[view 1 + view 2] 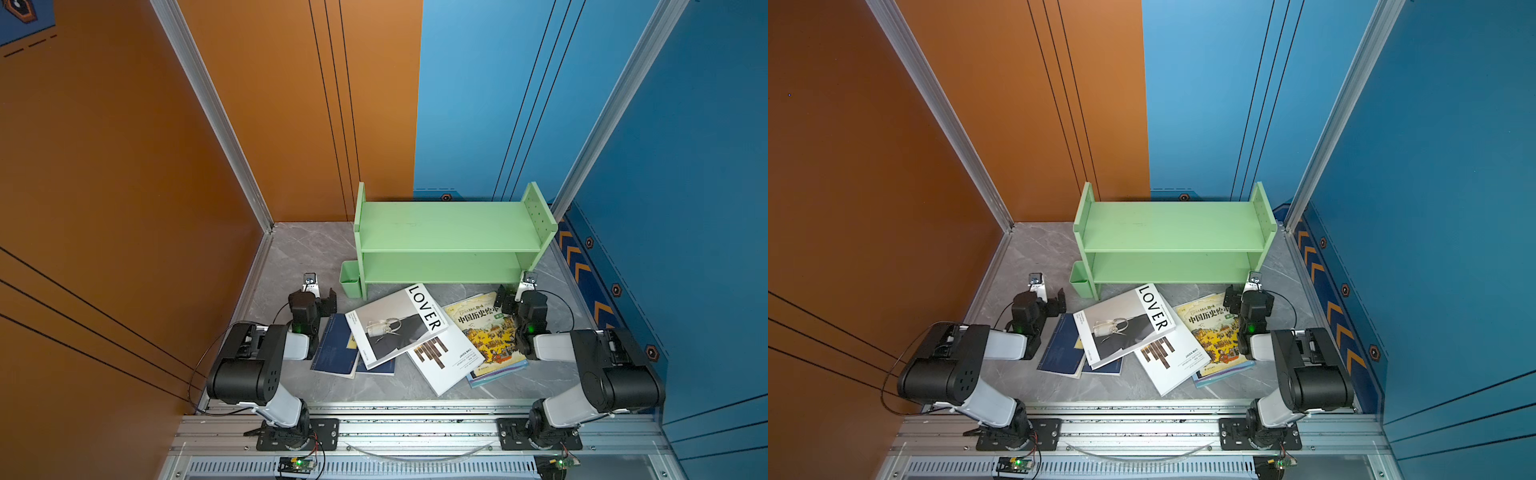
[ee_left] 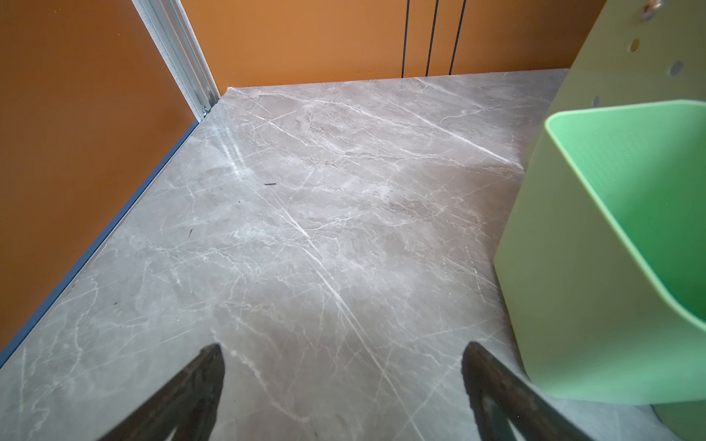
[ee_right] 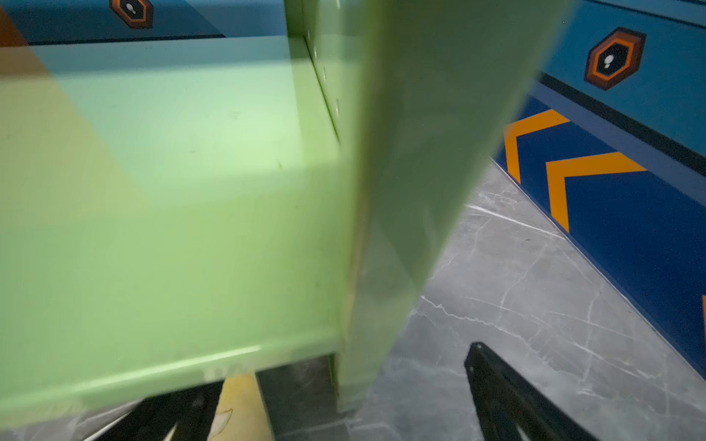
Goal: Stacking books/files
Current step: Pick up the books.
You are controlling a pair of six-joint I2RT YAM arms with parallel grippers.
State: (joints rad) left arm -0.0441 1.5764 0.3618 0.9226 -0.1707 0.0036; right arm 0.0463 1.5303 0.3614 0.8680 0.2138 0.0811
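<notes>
The left gripper (image 1: pixel 321 296) hangs wide open and empty over bare table (image 2: pixel 305 214), beside the green bin (image 1: pixel 350 283) and just clear of the two navy books (image 1: pixel 332 349), which lie flat and overlapped. The LOVER book (image 1: pixel 395 328) lies slanted across them, and its right side also covers a corner of the barred book (image 1: pixel 446 361). That book in turn overlaps the yellow book (image 1: pixel 486 332), under which the blue book (image 1: pixel 498 371) shows only as a thin edge. The right gripper (image 1: pixel 512 296) is likewise wide open and holds nothing. It hovers above the yellow book's far corner, close to the shelf (image 1: pixel 444 232). Nothing is stacked yet, so the step in hand looks like choosing a first book. LOVER is probably the one to lift, since it pins three others. Its edges that ride up on other books likely offer room for a finger, whereas flat covers give none. The left arm sits nearer its overhanging side, and lifting level should keep the books beneath from being dragged. The right arm will need care near the shelf.
</notes>
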